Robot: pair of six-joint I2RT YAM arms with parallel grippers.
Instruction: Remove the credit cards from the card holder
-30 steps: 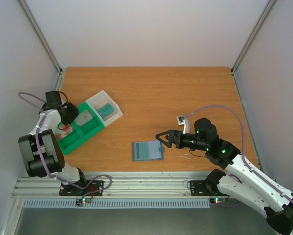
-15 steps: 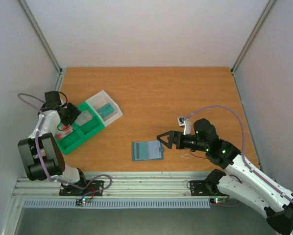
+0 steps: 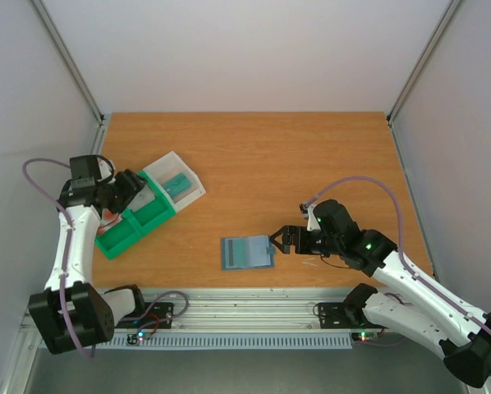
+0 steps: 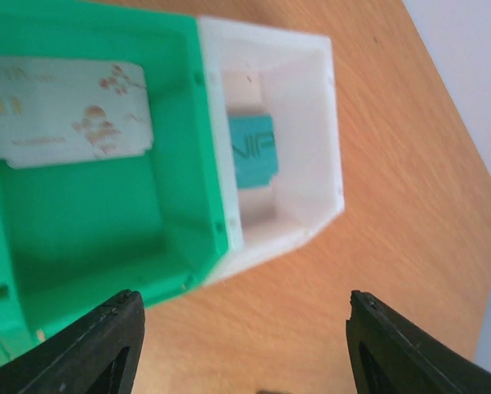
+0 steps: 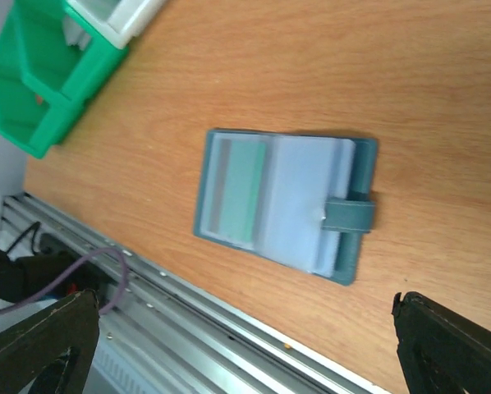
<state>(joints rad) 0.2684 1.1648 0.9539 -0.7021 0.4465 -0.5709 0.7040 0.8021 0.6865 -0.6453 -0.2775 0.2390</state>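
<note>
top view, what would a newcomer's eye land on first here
The bright green tray at the table's left stands out most, with a whitish card lying in one compartment and the left gripper open over it. Near the front middle, the slate-blue card holder lies open with a pale green card showing inside. The right gripper is open close by its right edge.
</note>
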